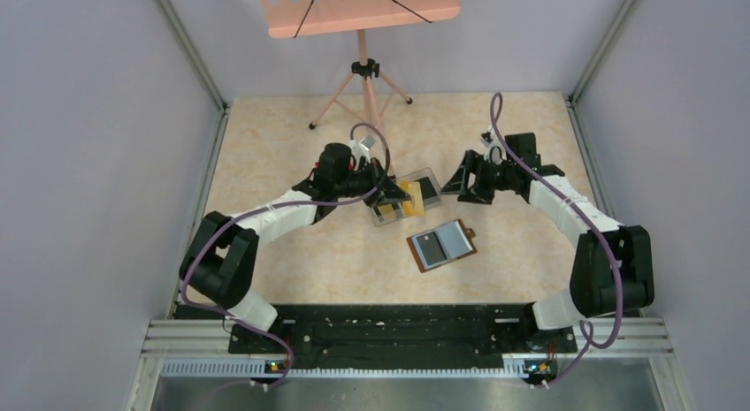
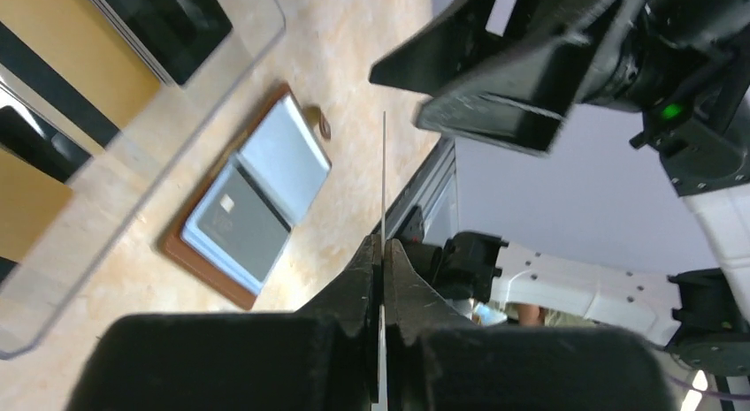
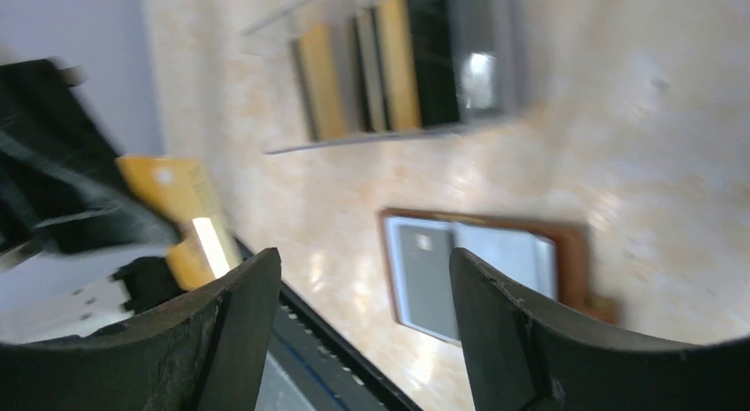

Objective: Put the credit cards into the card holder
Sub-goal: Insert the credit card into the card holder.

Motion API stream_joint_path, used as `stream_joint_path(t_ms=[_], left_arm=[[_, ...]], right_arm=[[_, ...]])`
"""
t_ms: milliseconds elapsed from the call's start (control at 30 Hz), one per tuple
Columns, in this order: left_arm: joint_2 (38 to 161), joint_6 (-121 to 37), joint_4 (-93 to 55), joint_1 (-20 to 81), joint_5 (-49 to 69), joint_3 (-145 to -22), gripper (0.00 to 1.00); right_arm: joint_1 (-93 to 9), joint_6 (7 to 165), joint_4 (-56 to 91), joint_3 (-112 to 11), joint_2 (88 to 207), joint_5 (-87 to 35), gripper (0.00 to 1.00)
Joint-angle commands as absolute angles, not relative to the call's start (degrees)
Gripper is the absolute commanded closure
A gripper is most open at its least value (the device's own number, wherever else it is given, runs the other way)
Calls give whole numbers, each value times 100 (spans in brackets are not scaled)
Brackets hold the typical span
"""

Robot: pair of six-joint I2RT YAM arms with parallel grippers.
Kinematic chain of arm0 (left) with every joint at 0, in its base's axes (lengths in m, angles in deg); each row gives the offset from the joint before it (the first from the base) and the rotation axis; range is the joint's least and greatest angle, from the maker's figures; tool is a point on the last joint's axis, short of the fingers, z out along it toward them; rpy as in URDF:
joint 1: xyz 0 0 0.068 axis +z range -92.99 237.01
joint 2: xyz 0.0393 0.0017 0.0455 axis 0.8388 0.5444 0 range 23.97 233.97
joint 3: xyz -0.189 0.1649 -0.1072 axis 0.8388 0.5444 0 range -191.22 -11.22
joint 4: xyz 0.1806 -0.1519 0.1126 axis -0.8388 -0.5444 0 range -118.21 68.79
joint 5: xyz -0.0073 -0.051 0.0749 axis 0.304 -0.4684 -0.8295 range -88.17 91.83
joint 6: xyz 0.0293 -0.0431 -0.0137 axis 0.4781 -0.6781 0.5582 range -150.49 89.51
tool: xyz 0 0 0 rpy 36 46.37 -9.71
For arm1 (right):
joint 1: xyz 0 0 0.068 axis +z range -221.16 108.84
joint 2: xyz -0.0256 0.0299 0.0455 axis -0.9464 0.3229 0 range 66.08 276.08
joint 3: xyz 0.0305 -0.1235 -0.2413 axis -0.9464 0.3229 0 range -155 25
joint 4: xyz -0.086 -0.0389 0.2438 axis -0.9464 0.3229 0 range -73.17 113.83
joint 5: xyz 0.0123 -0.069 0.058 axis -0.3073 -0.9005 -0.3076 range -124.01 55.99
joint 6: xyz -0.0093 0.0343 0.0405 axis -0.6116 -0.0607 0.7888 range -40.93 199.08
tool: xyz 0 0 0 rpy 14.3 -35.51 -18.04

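Motion blur smears the card holder (image 3: 575,252) and clear box (image 3: 281,93).

Lab test booth: plain grey walls (image 1: 97,163), aluminium frame (image 1: 189,47), tripod-mounted board (image 1: 358,6).

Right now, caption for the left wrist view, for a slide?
Left gripper pinching a credit card edge-on, with the open card holder flat on the table beyond.

Overhead from behind; close wrist views sharing card holder (image 3: 573,261)
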State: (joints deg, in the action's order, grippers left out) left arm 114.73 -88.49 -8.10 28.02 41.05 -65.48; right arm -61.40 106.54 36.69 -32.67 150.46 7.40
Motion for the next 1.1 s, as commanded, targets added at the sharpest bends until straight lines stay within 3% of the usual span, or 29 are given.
stream_joint_path(t_ms=[0, 233, 467, 600, 833, 1067], left_arm=[[11437, -8676, -986, 2273, 3827, -6400, 100], [11741, -8907, -990, 1771, 3368, -6203, 100], [12041, -9132, -1046, 1643, 3055, -5981, 100], [12148, -9139, -1135, 1549, 2945, -5933, 100], [12185, -8963, -1516, 1491, 2604, -5956, 100], [12423, -8637, -1868, 1448, 2425, -6167, 100]], right_arm=[[-6273, 9927, 4714, -2714, 14789, -777, 30], [-6279, 9798, 4479, -2173, 15342, -989, 29], [-6249, 9836, 4403, -1815, 15499, -400, 49], [-6067, 9989, 4468, -1646, 15333, -283, 56], [-5690, 10345, 4304, -1337, 15153, -116, 64], [-5641, 10352, 4271, -1302, 15194, -219, 65]])
